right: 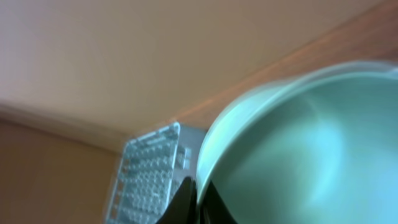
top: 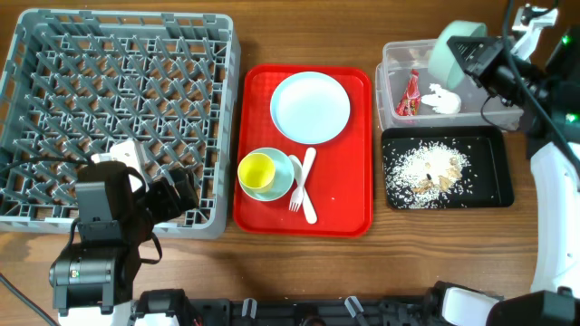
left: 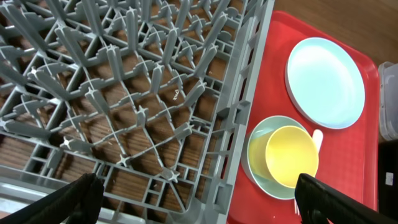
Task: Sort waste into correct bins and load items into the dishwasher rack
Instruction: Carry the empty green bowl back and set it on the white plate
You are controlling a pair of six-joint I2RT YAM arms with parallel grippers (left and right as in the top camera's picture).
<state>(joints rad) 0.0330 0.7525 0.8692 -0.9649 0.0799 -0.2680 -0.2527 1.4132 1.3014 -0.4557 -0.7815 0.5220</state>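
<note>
Close against the right wrist camera, the blue bowl (right: 298,143), tilted over the clear tub (top: 390,91) at upper right, is clamped only at its rim by the right claw (right: 198,200) and may slip, while the left claw (left: 199,199) hovers, fingers apart, over the rack (left: 143,93).

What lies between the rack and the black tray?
The red tray, carrying a plate, a bowl with a cup in it, a fork and a spoon; the overhead view shows it.

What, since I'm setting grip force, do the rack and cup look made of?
Rack: moulded grey plastic, matte, judging by its thin lattice walls and pegs. Cup: probably smooth yellow plastic with a soft sheen; glazed ceramic can't be ruled out.
</note>
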